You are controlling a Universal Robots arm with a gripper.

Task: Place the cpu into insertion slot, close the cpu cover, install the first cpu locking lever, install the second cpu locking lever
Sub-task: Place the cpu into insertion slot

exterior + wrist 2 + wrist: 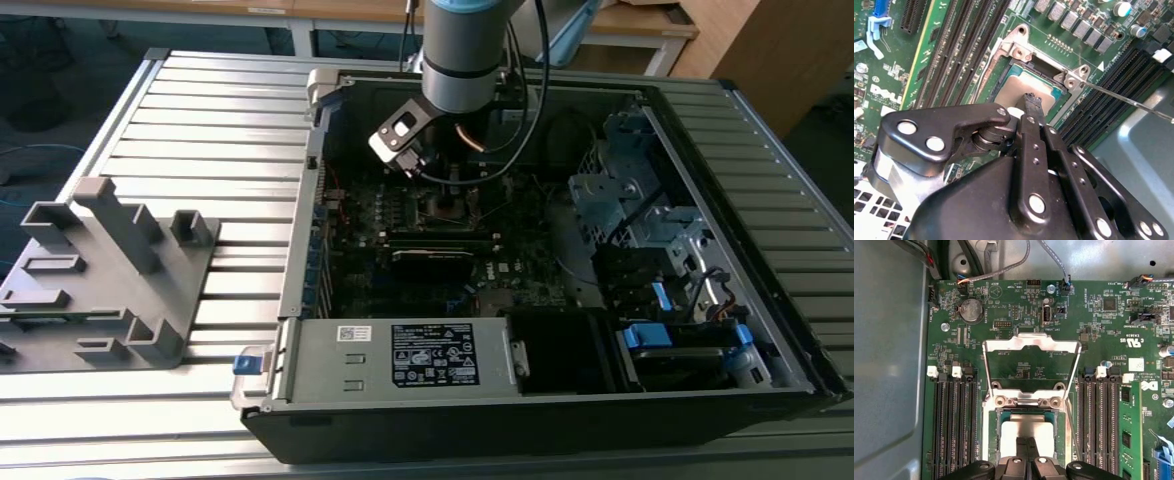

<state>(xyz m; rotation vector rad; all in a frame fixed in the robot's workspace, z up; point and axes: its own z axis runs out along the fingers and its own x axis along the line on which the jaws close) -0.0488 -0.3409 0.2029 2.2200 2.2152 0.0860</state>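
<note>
The cpu [1024, 429] lies flat in the insertion slot [990, 436], its dull metal face up; the second wrist view shows it too [1015, 88]. The cpu cover [1029, 341], a silver frame with a square window, is swung open and stands up from its hinge beyond the socket. My gripper [1027, 441] hangs straight over the chip with its two thin black fingers pressed together, tips at or just above the chip's face [1032, 98]. A thin locking lever [1124, 101] sticks out free beside the socket. In the exterior view the gripper [447, 185] reaches down into the open computer case.
Long black memory slots [954, 425] flank the socket on both sides [1099, 425]. The labelled grey power supply [400, 355] fills the case's near end and a drive cage [641, 200] lines the exterior view's right. A grey fixture [107, 270] stands on the slatted table.
</note>
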